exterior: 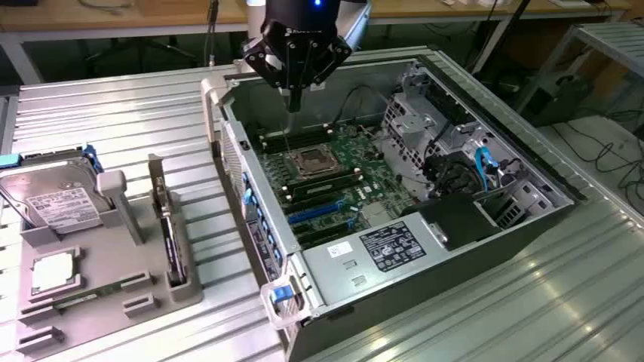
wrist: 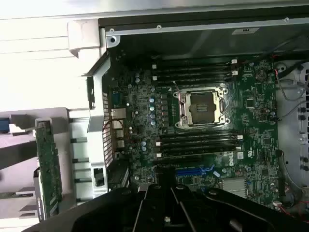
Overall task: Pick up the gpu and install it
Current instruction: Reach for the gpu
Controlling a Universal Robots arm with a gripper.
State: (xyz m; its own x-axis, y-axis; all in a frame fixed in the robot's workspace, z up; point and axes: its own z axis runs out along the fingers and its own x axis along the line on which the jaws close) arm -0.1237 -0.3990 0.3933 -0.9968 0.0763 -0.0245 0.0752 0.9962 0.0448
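Dark and thin, the gpu stands on its long edge in a slot of the grey holder on the ribbed metal surface, untouched and well apart from the fingers. The fingers are pressed together into one narrow stem, pinching nothing, and hang point-down over the open computer case, above the far end of the green motherboard close to the bare processor socket. From the fingers the card lies out past the case's perforated side wall, toward the exterior view's left and nearer that camera, so the wall stands between the two. Its long axis runs roughly alongside that wall, with what looks to be the pale metal bracket at the end closer to the fingers. In the wrist view the same card shows edge-on as a green strip in its holder, outside the case, while the blue expansion slots sit on the board beneath and to one side of the fingers. As I judge it, the pick has not begun: the fingers hang over the place of installation, not over the card.
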